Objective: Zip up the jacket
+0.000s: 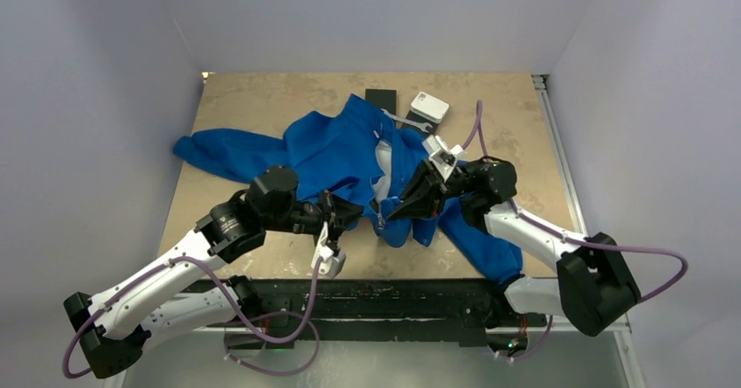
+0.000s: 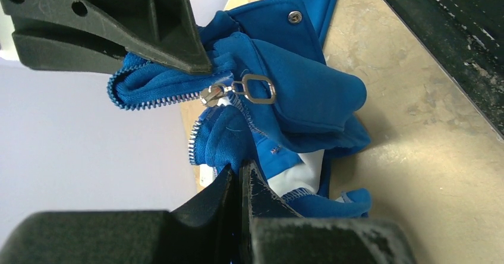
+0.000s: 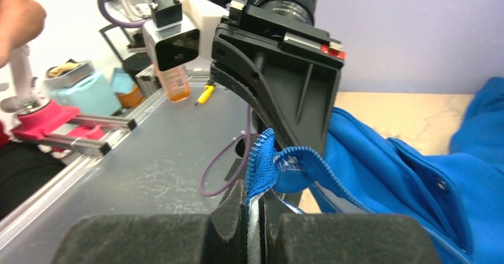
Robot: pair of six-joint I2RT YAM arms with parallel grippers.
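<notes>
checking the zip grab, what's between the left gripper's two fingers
In the left wrist view, bunched jacket fabric fills the gap between the fingers of the left gripper, with the zipper slider and its ring pull beyond them, near the tip of the right gripper.

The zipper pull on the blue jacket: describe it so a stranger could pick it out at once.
Find the large royal-blue fabric jacket heaped on the tan table. In the left wrist view, silvery zipper teeth along its bunched edge end at a small metal slider. The zipper pull is linked to that slider: a flat silver rectangular loop, unlike the solid round snap button.
</notes>
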